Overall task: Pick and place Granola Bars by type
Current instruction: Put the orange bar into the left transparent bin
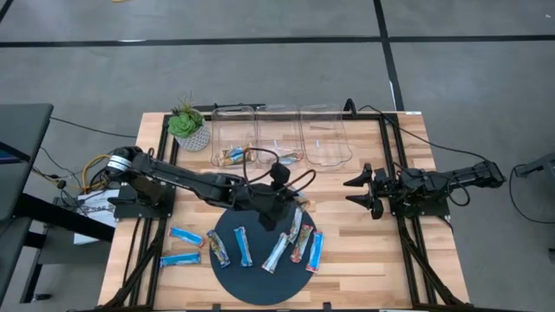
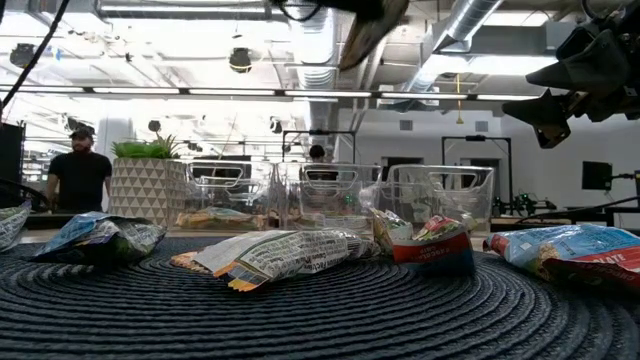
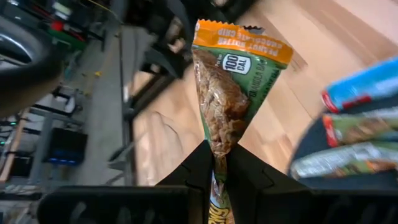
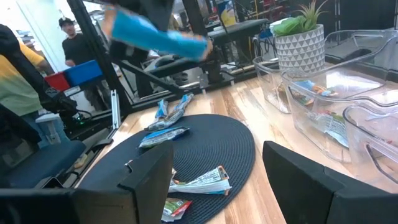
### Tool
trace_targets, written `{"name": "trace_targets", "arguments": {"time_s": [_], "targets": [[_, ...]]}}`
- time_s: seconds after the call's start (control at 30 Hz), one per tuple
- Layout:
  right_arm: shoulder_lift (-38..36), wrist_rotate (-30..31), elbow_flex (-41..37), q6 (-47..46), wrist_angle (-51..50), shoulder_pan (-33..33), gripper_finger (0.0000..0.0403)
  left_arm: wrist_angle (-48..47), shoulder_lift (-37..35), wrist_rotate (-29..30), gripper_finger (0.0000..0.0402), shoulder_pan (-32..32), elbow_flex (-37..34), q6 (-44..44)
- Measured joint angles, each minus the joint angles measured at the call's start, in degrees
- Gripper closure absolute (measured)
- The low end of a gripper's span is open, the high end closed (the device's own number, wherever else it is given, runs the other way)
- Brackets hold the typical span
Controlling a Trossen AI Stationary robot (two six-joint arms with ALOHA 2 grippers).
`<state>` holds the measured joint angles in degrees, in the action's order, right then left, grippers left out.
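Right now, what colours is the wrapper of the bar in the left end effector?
Orange, green and clear, best in the left wrist view: bar.

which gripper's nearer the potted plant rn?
Left. The left gripper, holding a granola bar, is mid-table, closer to the potted plant; the right gripper waits far across.

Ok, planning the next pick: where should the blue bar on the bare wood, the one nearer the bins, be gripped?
Mid-length, across its narrow width, from straight above: the blue bar lies flat with bare wood along both long sides. The left end effector, near the mat, holds a green-orange bar.
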<state>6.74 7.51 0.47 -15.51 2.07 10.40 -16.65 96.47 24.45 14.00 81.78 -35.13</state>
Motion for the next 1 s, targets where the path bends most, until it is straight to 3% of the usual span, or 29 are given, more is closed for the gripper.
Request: {"name": "trace_targets", "arguments": {"time_s": [0.4,0.8,1.0], "targets": [[0.0,0.0,0.0,0.0,0.0,0.0,0.0159,-3.2,0.0,0.9,0.0371,-3.7,1.2,2.7],[0.0,0.0,0.0,0.0,0.0,0.0,0.0159,-12.7,0.0,13.5,0.0371,-14.3,1.2,3.6],[0.0,0.0,0.0,0.0,0.0,0.0,0.0159,-19.7,0.0,15.1,0.0371,-21.2,1.2,6.4]]}}
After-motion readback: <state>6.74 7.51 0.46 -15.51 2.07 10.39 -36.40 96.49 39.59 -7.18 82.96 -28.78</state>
